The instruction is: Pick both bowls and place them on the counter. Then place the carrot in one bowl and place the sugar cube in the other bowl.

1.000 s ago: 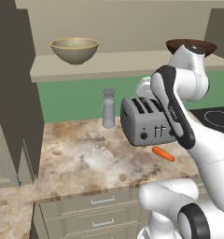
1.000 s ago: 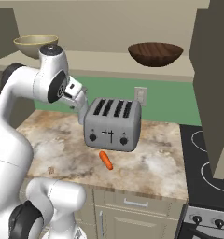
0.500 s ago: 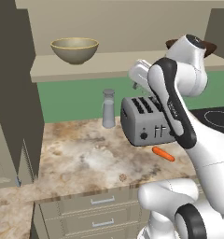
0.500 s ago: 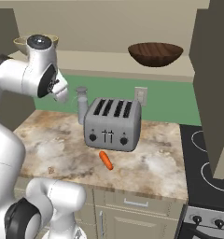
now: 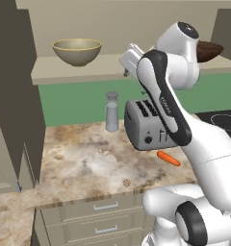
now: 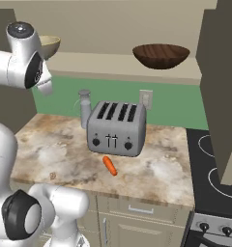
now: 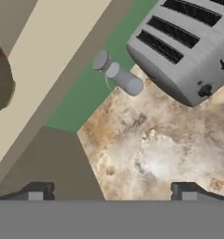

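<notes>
1. The beige-olive bowl sits on the plain wall shelf, at its left end above the counter.
2. The dark brown wooden bowl rests on the same shelf, farther right, above and behind the four-slot toaster.
3. The carrot lies on the mottled stone just in front of the toaster, apart from it.
4. The sugar cube lies near the counter's front edge, left of the carrot and well apart from it.
5. A grey shaker stands upright at the green backsplash, just left of the toaster.
6. The gripper is raised above the counter near shelf height, between the two bowls; its fingertips stand wide apart with nothing between them.
7. The hand camera looks down on shaker, toaster and bare stone.
</notes>
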Tool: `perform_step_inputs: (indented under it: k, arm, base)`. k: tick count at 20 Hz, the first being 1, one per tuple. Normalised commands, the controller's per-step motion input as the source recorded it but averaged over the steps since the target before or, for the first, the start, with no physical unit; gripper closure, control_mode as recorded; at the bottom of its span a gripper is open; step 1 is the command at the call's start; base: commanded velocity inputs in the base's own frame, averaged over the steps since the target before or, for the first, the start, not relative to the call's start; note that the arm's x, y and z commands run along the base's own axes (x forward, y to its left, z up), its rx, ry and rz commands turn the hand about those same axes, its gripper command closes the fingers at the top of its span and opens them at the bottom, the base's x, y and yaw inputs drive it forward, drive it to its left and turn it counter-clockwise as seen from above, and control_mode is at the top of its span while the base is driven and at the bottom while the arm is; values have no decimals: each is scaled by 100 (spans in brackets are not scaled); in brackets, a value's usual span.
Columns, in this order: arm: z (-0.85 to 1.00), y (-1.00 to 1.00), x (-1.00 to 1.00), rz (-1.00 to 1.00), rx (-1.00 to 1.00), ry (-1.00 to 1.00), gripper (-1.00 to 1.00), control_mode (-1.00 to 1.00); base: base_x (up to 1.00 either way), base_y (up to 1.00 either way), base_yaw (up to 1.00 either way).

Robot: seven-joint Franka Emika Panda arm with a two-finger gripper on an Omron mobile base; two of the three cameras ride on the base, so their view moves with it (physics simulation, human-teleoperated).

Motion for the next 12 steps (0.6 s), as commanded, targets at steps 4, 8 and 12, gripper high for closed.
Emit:
perform_step_inputs:
  k: [4, 8, 12]
  arm:
    - [23, 17, 25, -2, 21, 0, -100, -100]
    - [14, 5, 33, 0, 27, -2, -100, -100]
    - [2, 17, 47, 0, 24, -11, -100, -100]
  base:
    - [0, 0, 0]
    - [0, 0, 0]
    - [0, 0, 0]
